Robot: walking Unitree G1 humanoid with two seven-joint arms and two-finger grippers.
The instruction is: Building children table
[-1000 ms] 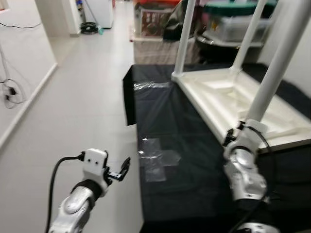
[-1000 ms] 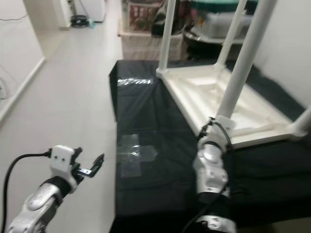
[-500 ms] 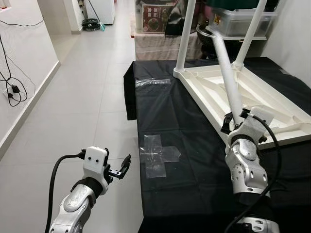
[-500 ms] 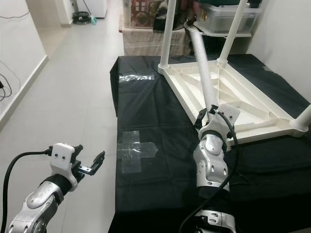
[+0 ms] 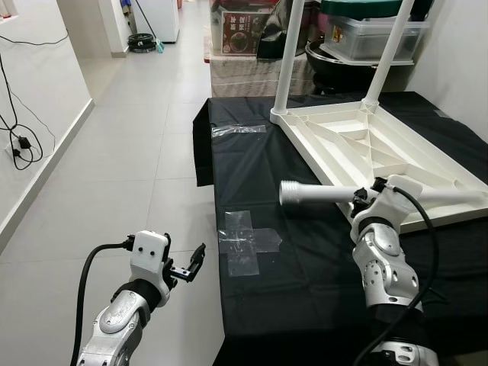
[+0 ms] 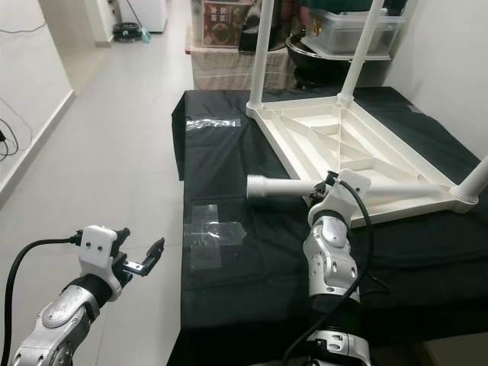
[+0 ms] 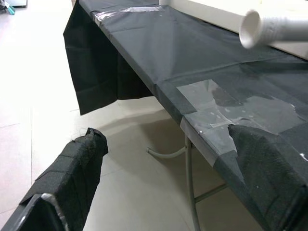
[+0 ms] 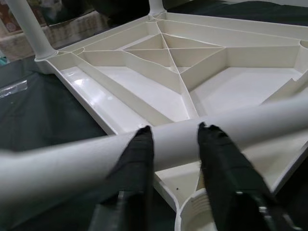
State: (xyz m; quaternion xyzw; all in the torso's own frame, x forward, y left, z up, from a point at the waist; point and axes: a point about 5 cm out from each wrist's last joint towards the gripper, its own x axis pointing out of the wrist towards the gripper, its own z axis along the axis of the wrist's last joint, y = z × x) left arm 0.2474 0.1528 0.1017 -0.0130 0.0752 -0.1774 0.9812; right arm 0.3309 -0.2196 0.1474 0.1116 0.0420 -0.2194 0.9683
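Observation:
A white children's table top (image 5: 366,145) lies upside down on the black-covered table (image 5: 259,175). Two white legs stand upright in its far corners (image 5: 288,53) (image 5: 389,49), and a third leg (image 6: 476,177) rises at the near right corner. My right gripper (image 5: 364,200) is open at a loose white leg (image 5: 320,193), which lies level with its ribbed end pointing left. In the right wrist view the fingers (image 8: 137,159) are parted in front of this leg (image 8: 173,139) above an empty round socket (image 8: 192,214). Out over the floor, left of the table, my left gripper (image 5: 187,268) is open and holds nothing.
A cross of clear tape (image 5: 248,242) sticks to the black cloth near its left edge, with another strip (image 5: 239,130) farther back. Boxes (image 5: 248,19) and a plastic bin (image 5: 374,30) stand behind the table. Cables (image 5: 19,141) hang on the left wall. Tiled floor (image 5: 130,152) stretches to the left.
The leg by my right gripper has swung from upright at the near corner down to level, pointing left. The left arm has stayed where it was.

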